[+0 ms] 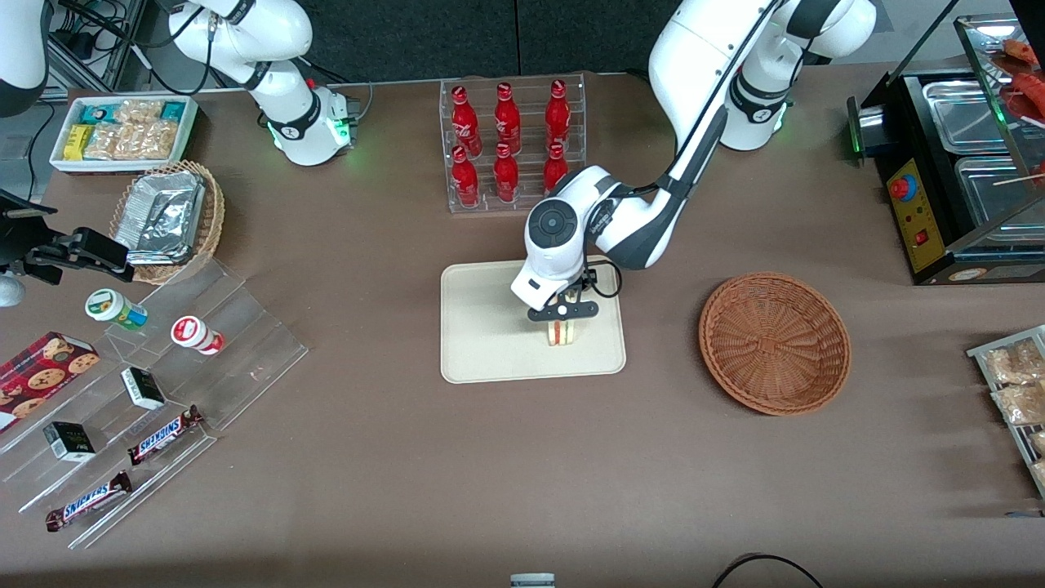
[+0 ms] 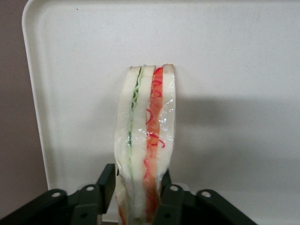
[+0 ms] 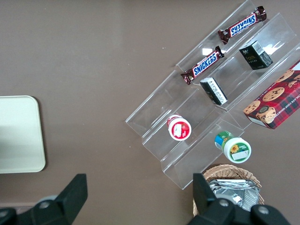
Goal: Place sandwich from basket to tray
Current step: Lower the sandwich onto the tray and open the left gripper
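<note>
The sandwich (image 1: 560,332) is a pale wedge with a red and green filling stripe. It stands on edge on the cream tray (image 1: 490,359), held between my fingers. My left gripper (image 1: 562,323) is over the tray, shut on the sandwich. In the left wrist view the sandwich (image 2: 146,136) rises from between the black fingers (image 2: 107,185) against the tray's floor (image 2: 234,93); my gripper (image 2: 138,197) clamps its lower end. The reddish-brown basket (image 1: 774,342) lies empty on the table beside the tray, toward the working arm's end.
A rack of red bottles (image 1: 510,139) stands farther from the front camera than the tray. A clear tiered stand with snack bars and cups (image 1: 155,392), a tan basket of foil trays (image 1: 167,216) and a white snack bin (image 1: 122,131) lie toward the parked arm's end. A black food warmer (image 1: 955,163) stands at the working arm's end.
</note>
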